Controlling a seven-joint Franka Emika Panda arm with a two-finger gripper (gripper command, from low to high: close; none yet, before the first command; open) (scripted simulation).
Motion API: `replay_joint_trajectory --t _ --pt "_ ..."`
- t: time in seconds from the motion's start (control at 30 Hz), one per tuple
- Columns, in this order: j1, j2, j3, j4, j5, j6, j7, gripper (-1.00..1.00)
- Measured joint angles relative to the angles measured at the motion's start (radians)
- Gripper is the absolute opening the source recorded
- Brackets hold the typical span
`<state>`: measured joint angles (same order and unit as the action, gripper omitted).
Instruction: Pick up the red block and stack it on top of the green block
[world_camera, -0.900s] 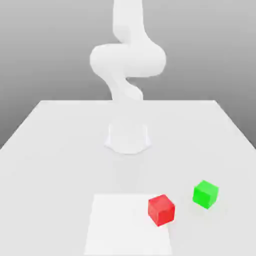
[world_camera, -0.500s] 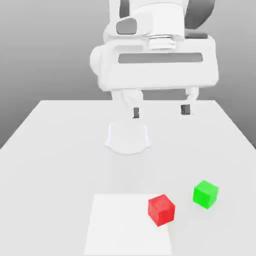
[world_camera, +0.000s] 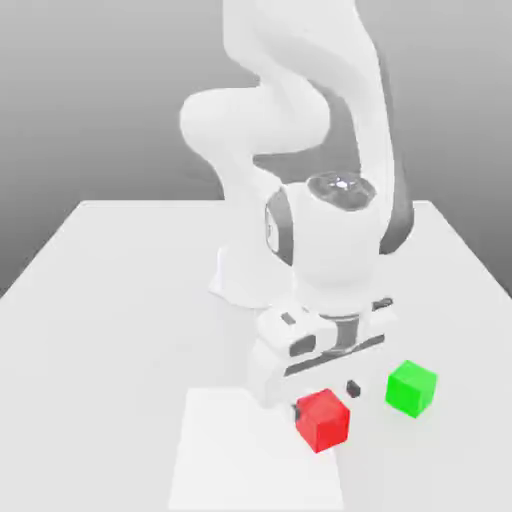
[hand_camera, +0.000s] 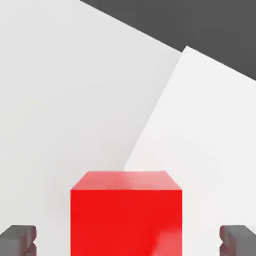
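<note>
1. The jaws are parted wide, with nothing gripped; room is left on both sides of the red block.
2. On the table, the red block is seen at the exterior view's right edge of the white patch.
3. The arm is bent down over it; for the grasp, a straight, slow descent is called for.
4. The gripper appears squared to the block's faces; that alignment should be kept, and the block centred before closing, lest it be nudged or twisted.
5. A low, even grip on opposite faces should be taken, then a clear lift made before any sideways travel.
6. The green block is placed to the exterior view's right, slightly farther; it should be left undisturbed.
</note>
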<state>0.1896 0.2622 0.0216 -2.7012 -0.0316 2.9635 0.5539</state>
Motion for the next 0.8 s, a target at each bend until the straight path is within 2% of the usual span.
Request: replay_joint_trajectory --t 0.23,0.43,0.67,0.8 --pt "-0.002 -0.001 0.002 0.0 -0.004 -0.002 0.003 -1.0" --pt "-0.005 -0.194 0.015 -0.029 0.024 -0.166 -0.015 -1.0" --pt "0.232 -0.357 0.151 -0.069 0.077 -0.287 0.19 -1.0" --pt "0.251 -0.267 0.16 -0.07 0.029 -0.197 0.261 -1.0"
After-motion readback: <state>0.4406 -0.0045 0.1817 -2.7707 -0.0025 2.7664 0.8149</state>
